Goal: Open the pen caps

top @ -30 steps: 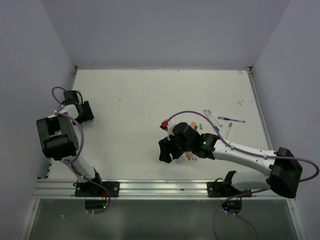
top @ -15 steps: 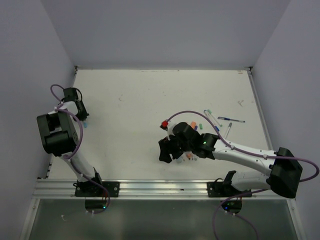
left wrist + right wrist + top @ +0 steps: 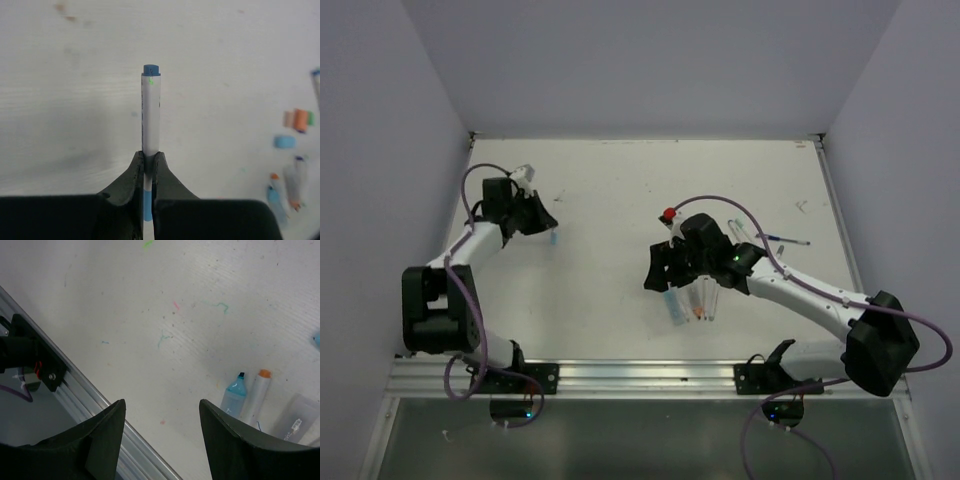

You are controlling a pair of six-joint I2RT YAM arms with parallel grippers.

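White cylindrical pen with blue cap clenched in left end effector; right end effector gapes.

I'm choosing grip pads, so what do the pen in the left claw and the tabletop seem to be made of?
The pen, clamped in the left claw: probably plastic, a smooth white barrel with soft sheen and a moulded blue end piece. The tabletop: matte white, with fine parallel ridges and ink stains, perhaps corrugated plastic sheet or painted board; unclear.
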